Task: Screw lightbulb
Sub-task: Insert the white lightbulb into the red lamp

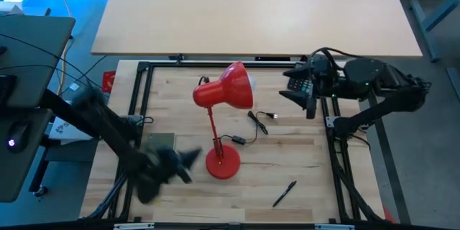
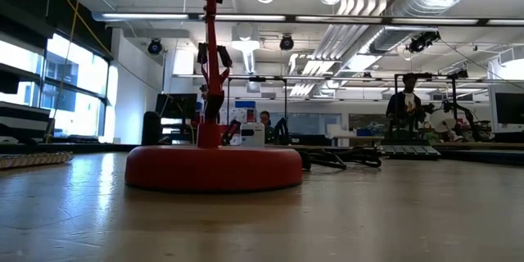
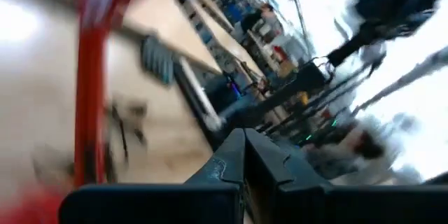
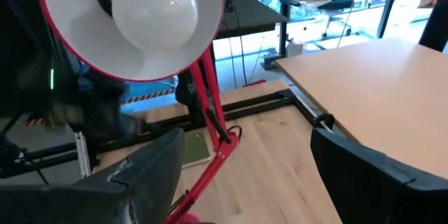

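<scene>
The right gripper (image 1: 300, 92) is held wide open and empty, near the red lamp shade (image 1: 233, 86). The lightbulb (image 4: 152, 5) is seated inside that shade. The left gripper (image 1: 188, 159) is closed on nothing, beside the lamp base (image 1: 222, 164). A pale wooden table (image 1: 302, 165) is seen, with a black pen (image 1: 284, 193) lying on it; a workshop room lies beyond.

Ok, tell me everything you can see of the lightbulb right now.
The small white rounded lightbulb looks smooth and matte, like frosted glass. It sits inside the white-lined shade of the red desk lamp, its narrow end in the dark socket, its dome facing the right wrist camera. It looks unlit. Nothing grips it: the right end effector is open and apart from it. In the high view only a pale sliver shows at the shade's mouth.
</scene>
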Robot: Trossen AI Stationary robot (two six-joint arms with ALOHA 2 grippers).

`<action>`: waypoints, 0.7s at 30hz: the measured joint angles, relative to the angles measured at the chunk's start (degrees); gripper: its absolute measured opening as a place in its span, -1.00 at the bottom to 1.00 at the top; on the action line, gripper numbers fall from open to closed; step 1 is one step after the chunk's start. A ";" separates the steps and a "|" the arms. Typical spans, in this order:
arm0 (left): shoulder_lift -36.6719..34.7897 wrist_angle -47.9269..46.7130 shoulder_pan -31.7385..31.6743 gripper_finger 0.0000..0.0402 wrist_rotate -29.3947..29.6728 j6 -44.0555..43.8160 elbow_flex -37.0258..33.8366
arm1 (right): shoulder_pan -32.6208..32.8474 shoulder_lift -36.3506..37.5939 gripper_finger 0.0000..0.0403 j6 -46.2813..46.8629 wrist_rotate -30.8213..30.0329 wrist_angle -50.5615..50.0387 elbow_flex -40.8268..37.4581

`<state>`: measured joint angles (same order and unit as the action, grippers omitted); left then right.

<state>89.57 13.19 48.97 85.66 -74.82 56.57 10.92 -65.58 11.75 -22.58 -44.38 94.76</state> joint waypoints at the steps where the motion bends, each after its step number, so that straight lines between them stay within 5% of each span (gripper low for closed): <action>1: 4.43 5.15 -0.35 -1.00 -0.05 -4.61 0.12 | 0.02 0.18 0.51 0.02 -0.20 -0.40 0.00; 5: 22.56 22.02 -3.52 -1.00 -4.77 -8.17 6.97 | 0.00 0.37 0.51 0.73 -1.57 -1.44 0.00; 9: 33.09 20.80 -7.35 -1.00 -14.86 -6.11 19.60 | 0.00 0.35 0.51 2.42 -1.81 -1.80 0.00; 14: 37.59 -6.94 -9.99 -1.00 -24.31 -14.70 32.12 | 0.00 0.33 0.51 6.16 -1.83 -2.24 0.00; 19: 36.80 -48.45 -9.47 -1.00 -22.06 -43.01 42.17 | 0.00 0.33 0.51 6.88 -1.79 -2.35 0.00; 21: 36.94 -57.63 -9.85 -1.00 -25.23 -47.84 44.25 | 0.00 0.33 0.51 6.84 -1.80 -2.30 0.00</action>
<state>126.51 -44.44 39.13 60.43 -122.65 100.83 10.92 -65.25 18.59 -24.38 -46.68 94.76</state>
